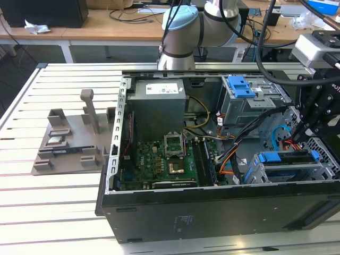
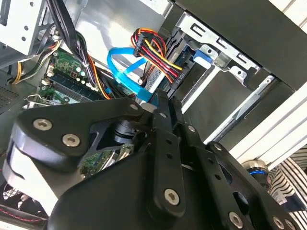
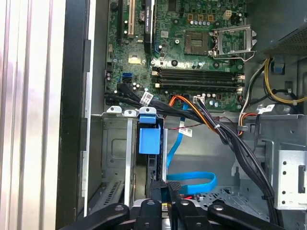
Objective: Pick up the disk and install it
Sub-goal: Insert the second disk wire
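Over the case's drive bay (image 1: 289, 170), arm reaching down, hand (image 3: 168, 191) closing beside the blue-edged disk (image 3: 149, 143).

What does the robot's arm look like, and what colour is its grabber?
The arm is made of round silver-grey tubes, and its joint has a pale blue cap. Black cables hang beside it. The gripper is black, built from flat metal bars joined with shiny round screws, and its mount carries a white block.
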